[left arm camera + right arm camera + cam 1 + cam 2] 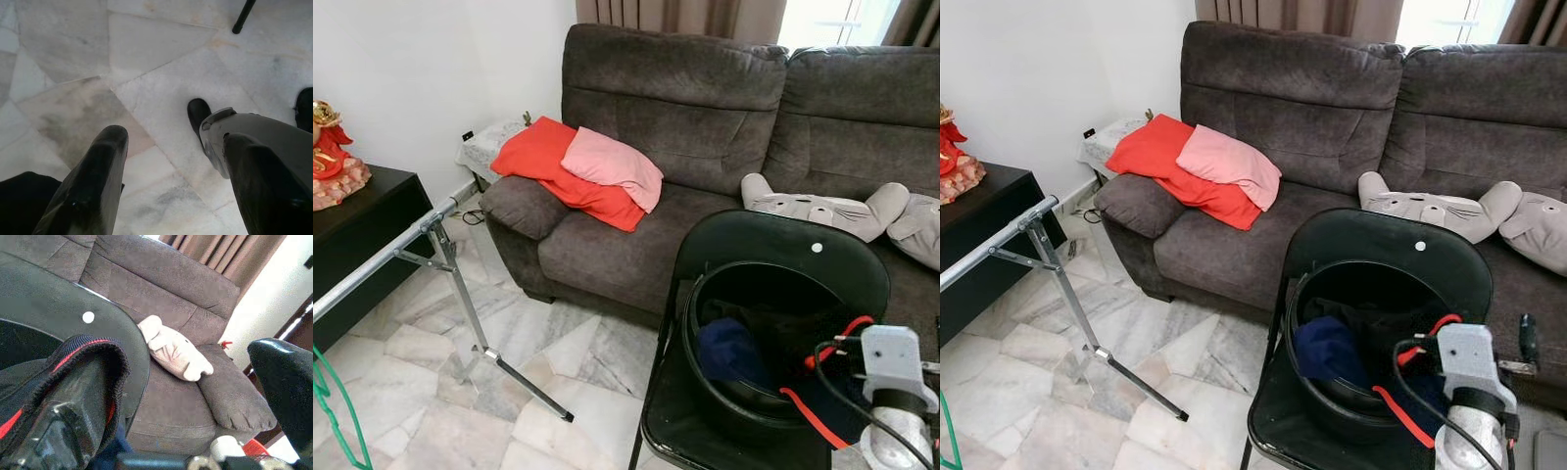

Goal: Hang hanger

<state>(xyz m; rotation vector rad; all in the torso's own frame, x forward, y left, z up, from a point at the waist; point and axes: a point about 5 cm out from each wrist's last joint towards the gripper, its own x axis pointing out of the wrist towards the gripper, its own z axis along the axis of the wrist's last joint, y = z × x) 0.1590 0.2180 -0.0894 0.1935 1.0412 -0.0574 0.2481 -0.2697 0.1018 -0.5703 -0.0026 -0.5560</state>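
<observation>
Silver right arm (1464, 446), grey wrist housing, black cable, long black fingers (95, 188).

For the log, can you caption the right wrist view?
Right gripper open over the black bucket, dark red-trimmed cloth draped on one finger, grey sofa and plush toy behind.

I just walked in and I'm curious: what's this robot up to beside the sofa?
It stands at a black basket of clothes on a black chair, facing a grey sofa. Its right gripper is at the basket, open, with dark red-trimmed cloth draped over one finger. The left gripper hangs open over the marble floor. A metal rack stands to the left with nothing hung on the part in view.
</observation>
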